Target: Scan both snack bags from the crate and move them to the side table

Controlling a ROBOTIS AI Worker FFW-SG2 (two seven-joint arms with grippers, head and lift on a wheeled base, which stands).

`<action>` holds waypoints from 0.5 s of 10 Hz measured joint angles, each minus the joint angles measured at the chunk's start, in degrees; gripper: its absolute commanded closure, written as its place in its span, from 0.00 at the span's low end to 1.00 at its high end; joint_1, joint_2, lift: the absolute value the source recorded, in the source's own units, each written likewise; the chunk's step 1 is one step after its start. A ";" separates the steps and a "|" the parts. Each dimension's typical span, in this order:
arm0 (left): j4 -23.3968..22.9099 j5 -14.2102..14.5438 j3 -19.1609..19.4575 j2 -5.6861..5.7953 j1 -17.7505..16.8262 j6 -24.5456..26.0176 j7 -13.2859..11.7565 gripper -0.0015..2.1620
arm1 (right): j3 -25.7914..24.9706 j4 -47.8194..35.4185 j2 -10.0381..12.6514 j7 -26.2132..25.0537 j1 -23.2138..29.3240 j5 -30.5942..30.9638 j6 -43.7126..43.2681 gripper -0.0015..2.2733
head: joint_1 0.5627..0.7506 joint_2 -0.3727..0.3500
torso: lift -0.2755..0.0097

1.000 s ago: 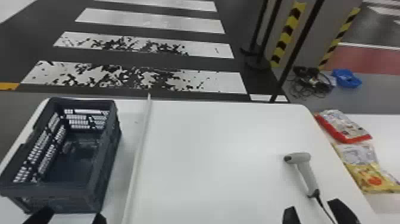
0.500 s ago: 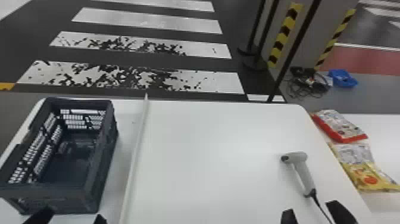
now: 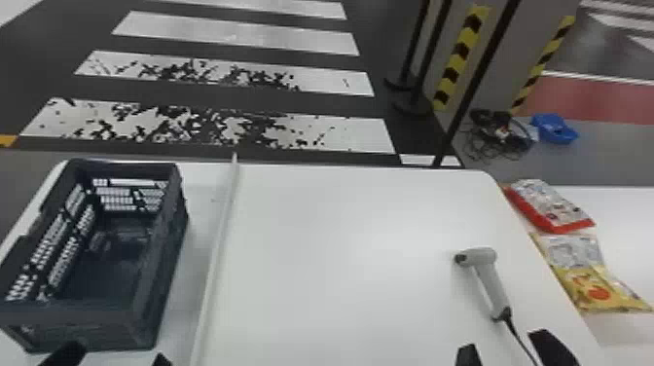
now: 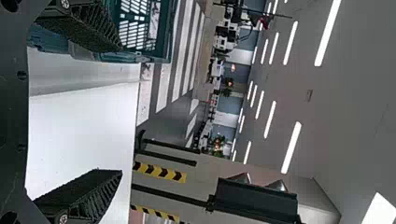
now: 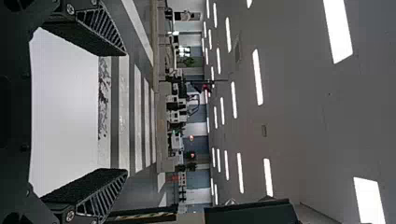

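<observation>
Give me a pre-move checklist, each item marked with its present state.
1. Both snack bags out of the crate: ok; the red-edged bag and yellow bag lie on the side table.
2. Both bags scanned: cannot tell.
3. Left gripper open and holding nothing: ok.
4. Right gripper open and holding nothing: ok.
5. Scanner in a gripper, should another scan be wanted: not ok; it lies on the main table.
6. Scanner's cord out of the right gripper's way: cannot tell.

white table at six o'clock, dark floor with white stripes at eleven, yellow-and-black tape at one, red floor at two, long bright lights on gray ceiling
</observation>
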 measured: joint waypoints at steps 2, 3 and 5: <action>-0.05 -0.36 -0.29 -0.01 -0.03 0.27 0.17 0.03 | 0.00 0.10 0.00 -0.01 0.00 -0.18 0.04 0.05 | 0.70 0.25 | 0.63; -0.11 -0.41 -0.32 -0.01 -0.10 0.47 0.21 0.03 | 0.00 0.13 0.00 -0.01 0.00 -0.24 0.04 0.05 | 0.70 0.25 | 0.63; -0.14 -0.41 -0.34 -0.04 -0.26 0.73 0.23 0.03 | 0.00 0.13 0.00 -0.01 0.00 -0.26 0.04 0.05 | 0.70 0.25 | 0.63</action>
